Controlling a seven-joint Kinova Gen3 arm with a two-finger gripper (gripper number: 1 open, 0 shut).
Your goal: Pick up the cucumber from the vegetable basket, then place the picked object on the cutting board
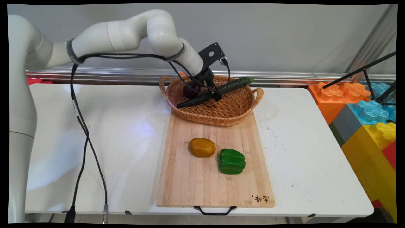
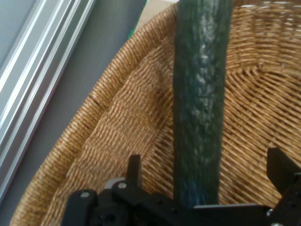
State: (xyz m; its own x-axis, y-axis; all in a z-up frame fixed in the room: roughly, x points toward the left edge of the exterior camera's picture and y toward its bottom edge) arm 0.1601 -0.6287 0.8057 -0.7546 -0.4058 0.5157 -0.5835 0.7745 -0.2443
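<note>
Gripper (image 1: 214,93) sits over the wicker basket (image 1: 235,115) at upper centre of frame, jaws spread open, one finger either side of the cucumber (image 1: 235,85) without pinching it (clear gaps in hand view). Cucumber lies diagonally across the basket, upper-right end resting on the rim. Dark purple vegetable (image 1: 190,91) in the basket's left part, partly hidden by the arm. Below, on the wooden cutting board (image 1: 196,186): brown potato (image 1: 202,147) and green bell pepper (image 1: 232,161), close together. Board lies on the white table (image 1: 303,158).

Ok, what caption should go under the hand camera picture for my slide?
Looking along the open gripper at a long cucumber lying between its fingers in a wicker basket.
</note>
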